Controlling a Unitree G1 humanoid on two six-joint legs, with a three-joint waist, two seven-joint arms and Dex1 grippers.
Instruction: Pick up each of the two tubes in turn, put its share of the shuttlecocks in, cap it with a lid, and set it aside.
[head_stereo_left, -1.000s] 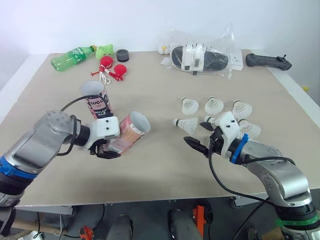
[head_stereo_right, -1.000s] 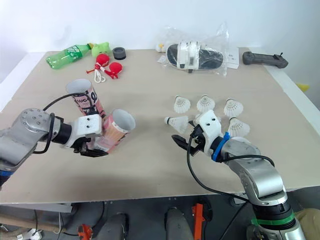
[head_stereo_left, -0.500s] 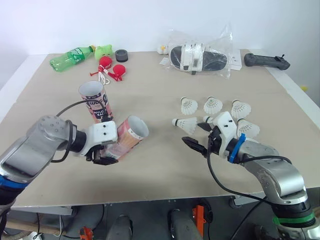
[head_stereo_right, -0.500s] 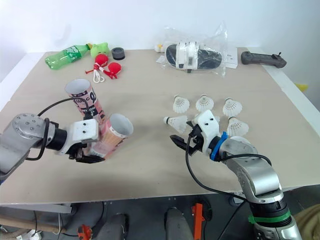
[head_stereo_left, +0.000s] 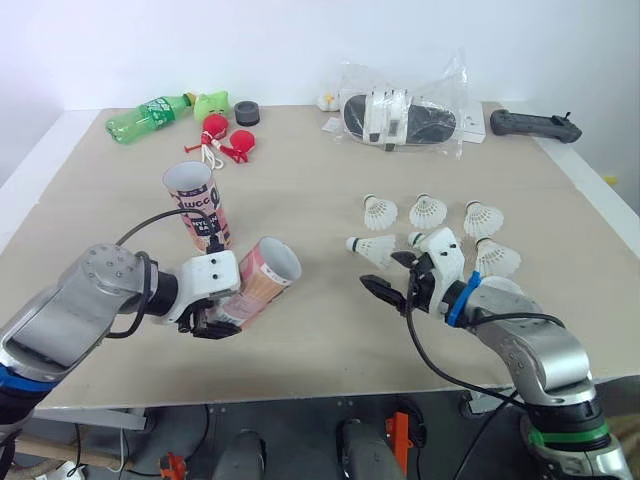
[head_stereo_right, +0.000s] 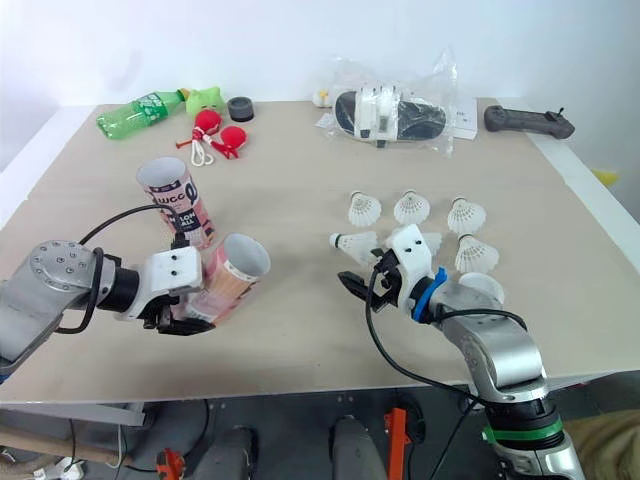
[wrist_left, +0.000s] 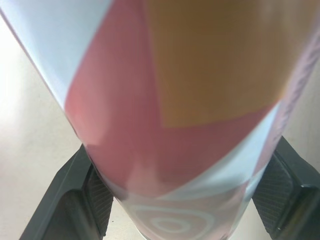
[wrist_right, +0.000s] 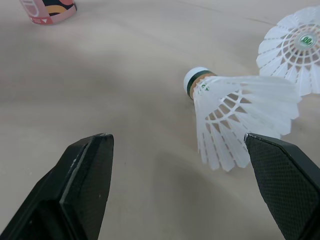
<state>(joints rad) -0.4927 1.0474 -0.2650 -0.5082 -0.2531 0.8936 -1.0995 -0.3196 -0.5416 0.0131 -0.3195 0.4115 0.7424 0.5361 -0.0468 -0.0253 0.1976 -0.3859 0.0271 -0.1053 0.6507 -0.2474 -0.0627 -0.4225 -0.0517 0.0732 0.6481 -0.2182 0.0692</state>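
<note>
My left gripper (head_stereo_left: 214, 320) is shut on the lower end of a pink and orange tube (head_stereo_left: 256, 288), which is tilted low over the table with its open mouth toward the middle. In the left wrist view the tube (wrist_left: 170, 100) sits between both fingers (wrist_left: 75, 200). A second tube (head_stereo_left: 197, 205) stands upright just behind. Several white shuttlecocks (head_stereo_left: 428, 210) stand on the right half of the table. One shuttlecock (head_stereo_left: 372, 248) lies on its side just beyond my right gripper (head_stereo_left: 391, 276), which is open and empty. In the right wrist view that shuttlecock (wrist_right: 235, 115) lies ahead of the pads.
Along the far edge lie a green bottle (head_stereo_left: 145, 110), a green toy (head_stereo_left: 210, 101), a black round cap (head_stereo_left: 245, 111), two red objects on a string (head_stereo_left: 225, 137), a plastic-bagged item (head_stereo_left: 400, 115) and a black controller (head_stereo_left: 530, 124).
The view has shifted a little. My left gripper has moved the tilted tube slightly at about the same height over the table. My right gripper has hardly moved.
</note>
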